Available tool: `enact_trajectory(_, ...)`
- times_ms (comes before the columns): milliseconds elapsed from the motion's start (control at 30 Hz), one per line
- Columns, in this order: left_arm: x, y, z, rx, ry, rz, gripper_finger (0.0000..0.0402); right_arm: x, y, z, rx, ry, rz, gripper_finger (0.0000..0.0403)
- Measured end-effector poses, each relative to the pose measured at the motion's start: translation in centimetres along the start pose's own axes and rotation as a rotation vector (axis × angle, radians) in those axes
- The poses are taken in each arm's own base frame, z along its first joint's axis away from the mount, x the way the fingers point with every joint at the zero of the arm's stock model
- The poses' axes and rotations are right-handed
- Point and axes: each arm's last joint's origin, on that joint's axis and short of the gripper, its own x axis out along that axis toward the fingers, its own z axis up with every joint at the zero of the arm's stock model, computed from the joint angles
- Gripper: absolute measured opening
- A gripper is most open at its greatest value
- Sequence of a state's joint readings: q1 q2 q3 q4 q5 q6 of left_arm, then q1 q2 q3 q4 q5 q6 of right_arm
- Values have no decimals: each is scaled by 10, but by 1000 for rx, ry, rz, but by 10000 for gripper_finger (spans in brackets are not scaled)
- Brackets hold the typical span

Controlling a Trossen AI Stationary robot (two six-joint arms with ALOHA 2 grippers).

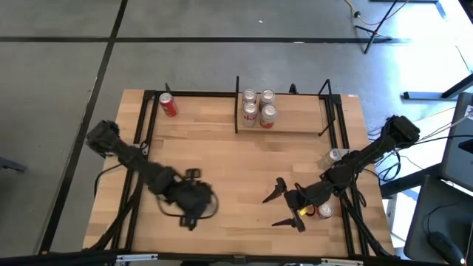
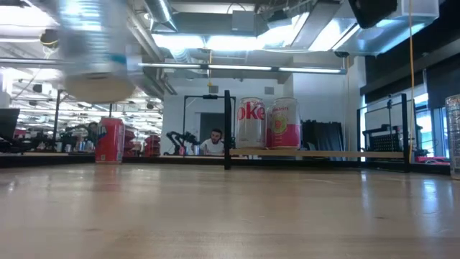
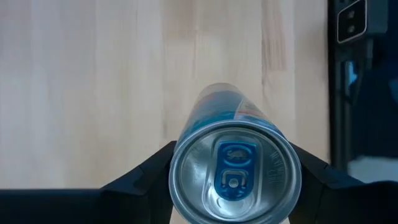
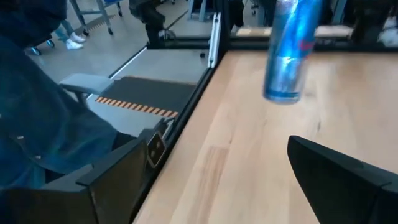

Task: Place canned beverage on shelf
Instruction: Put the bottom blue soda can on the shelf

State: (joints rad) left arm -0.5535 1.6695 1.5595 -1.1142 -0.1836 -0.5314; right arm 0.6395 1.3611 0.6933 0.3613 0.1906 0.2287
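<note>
High view: shelf holds four cans, clustered left.

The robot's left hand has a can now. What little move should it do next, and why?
Probably carry the blue can toward the open right hand, to hand it over for the shelf at the table's far edge. The left hand clamps the can from both sides, and in the low view it hangs clear above the tabletop. Four cans crowd the shelf's left end, so the bare right part looks like the safest spot.
</note>
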Motion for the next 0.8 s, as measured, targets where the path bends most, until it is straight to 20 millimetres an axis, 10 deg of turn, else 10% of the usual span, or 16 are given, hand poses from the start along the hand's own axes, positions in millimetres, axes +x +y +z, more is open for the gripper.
enact_trajectory(367,38,25,71,423,137,-42,201,-2,18,-10,-31,51,54,372)
enact_trajectory(800,85,21,72,635,286,-130,202,1,-6,-10,-97,78,-127,372)
